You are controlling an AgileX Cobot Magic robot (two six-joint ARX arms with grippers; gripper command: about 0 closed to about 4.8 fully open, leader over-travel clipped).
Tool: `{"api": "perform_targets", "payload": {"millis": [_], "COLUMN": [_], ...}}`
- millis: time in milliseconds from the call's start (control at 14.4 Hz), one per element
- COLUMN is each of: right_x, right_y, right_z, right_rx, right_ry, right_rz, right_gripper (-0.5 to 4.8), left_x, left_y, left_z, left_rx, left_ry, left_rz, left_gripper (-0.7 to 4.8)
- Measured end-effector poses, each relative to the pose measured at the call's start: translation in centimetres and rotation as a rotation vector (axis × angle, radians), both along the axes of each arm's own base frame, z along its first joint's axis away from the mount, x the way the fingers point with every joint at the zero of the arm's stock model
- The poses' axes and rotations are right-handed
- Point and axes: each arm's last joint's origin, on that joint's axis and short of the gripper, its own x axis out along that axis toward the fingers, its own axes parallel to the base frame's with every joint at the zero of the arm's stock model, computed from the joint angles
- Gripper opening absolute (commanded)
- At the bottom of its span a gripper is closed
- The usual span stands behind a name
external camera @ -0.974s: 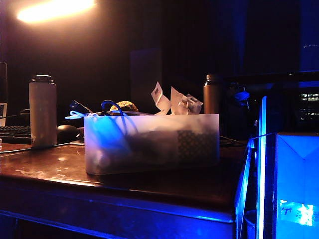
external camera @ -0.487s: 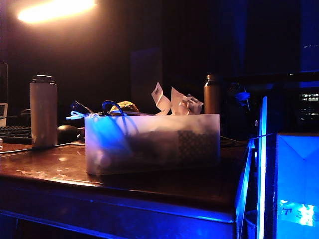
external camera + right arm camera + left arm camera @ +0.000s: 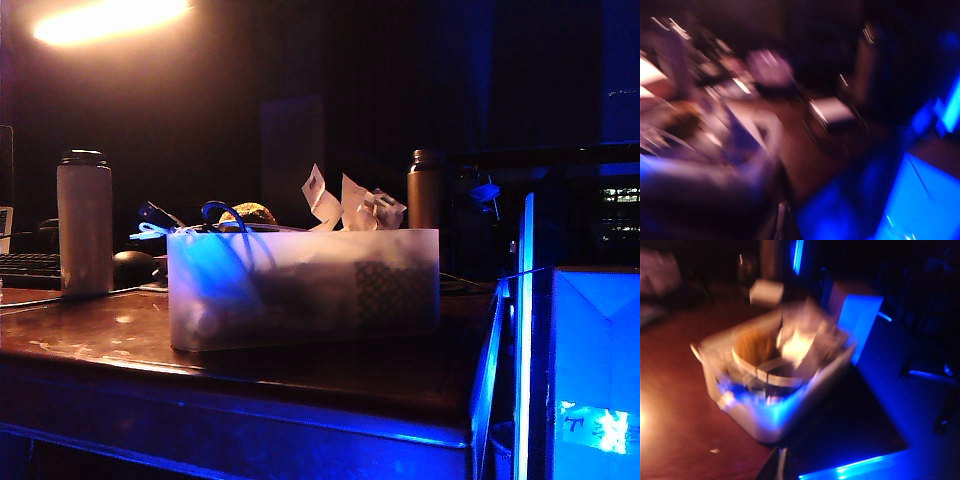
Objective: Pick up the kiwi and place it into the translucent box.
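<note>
Both grippers are glimpsed only in the wrist views, each as a dark tip at the bottom edge of a heavily blurred picture. For the left gripper [image 3: 780,467] the jaws are pressed together with nothing held between them. For the right gripper [image 3: 781,225] the jaw spacing cannot be made out through the blur, and nothing can be seen in it.

Compared with the earlier exterior frames, no real change is seen: the translucent box [image 3: 303,288] is found at the same spot in the centre of the wooden table [image 3: 90,340], and no arm is seen in that view.

The kiwi [image 3: 250,213] is seen as a brown rounded top above the box's rim, left of centre, among blue cords and white paper tags [image 3: 345,205]. A grey flask [image 3: 84,222] stands at the left, a brown bottle [image 3: 424,190] behind the box.
</note>
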Motion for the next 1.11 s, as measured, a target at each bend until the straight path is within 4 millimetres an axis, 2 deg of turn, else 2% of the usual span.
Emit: {"api": "perform_targets", "payload": {"millis": [139, 278, 418, 626, 696, 835, 1113], "right_x": [0.3, 0.8, 1.1, 1.5, 1.5, 1.6, 1.6], "right_y": [0.1, 0.3, 0.4, 0.6, 0.6, 0.6, 0.6], "right_z": [-1.1, -2.9, -4.2, -7.3, -8.1, -8.1, -8.1], "right_rx": [-0.003, -0.010, 0.005, 0.018, 0.021, 0.025, 0.025], "right_ry": [0.033, 0.090, 0.131, 0.249, 0.269, 0.267, 0.266], "right_rz": [-0.009, -0.011, -0.016, -0.028, -0.031, -0.031, -0.031], "right_gripper": [-0.01, -0.01, -0.01, -0.01, -0.01, -0.01, -0.01], "left_x": [1.0, 1.3, 1.3, 1.3, 1.3, 1.3, 1.3], "left_y": [-0.3, -0.2, -0.2, -0.2, -0.1, 0.0, 0.2], "left_z": [-3.7, -5.6, -6.1, -6.8, -7.7, -8.7, -8.9], "left_rx": [0.002, 0.042, 0.094, 0.127, 0.144, 0.171, 0.194], "left_ry": [-0.021, -0.019, -0.038, -0.041, -0.019, 0.008, 0.008], "left_rz": [0.046, 0.134, 0.125, 0.119, 0.120, 0.147, 0.204], "left_gripper": [-0.03, -0.03, -0.03, -0.03, -0.03, -0.03, -0.03]}}
